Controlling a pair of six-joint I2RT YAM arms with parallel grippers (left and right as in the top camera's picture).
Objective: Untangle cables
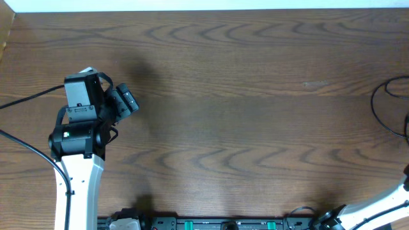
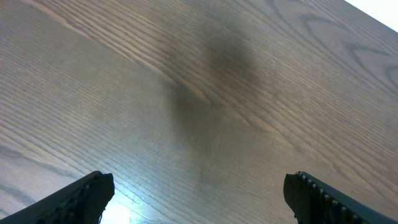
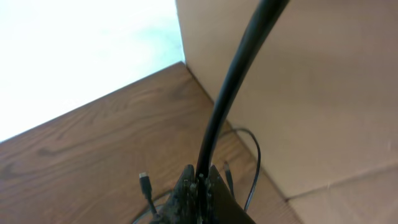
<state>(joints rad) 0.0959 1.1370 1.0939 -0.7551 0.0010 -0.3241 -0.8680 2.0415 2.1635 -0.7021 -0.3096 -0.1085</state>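
Observation:
Thin black cables (image 1: 385,107) lie in loops at the table's far right edge. In the right wrist view they show as a loop (image 3: 256,163) with small plug ends (image 3: 144,181) by the cardboard wall. My right gripper (image 3: 199,180) is shut, and a thicker-looking black cord (image 3: 230,93) rises from between its fingertips toward the top of the view. In the overhead view only part of the right arm (image 1: 383,204) shows. My left gripper (image 1: 128,99) is open and empty above bare wood at the left, its fingers wide apart in the left wrist view (image 2: 199,194).
A brown cardboard wall (image 3: 298,87) stands at the table's right edge next to the cables. The wooden table (image 1: 243,121) ends at a white strip at the back. Thick black arm cables (image 1: 25,99) trail off to the left. A black rail (image 1: 217,223) runs along the front edge.

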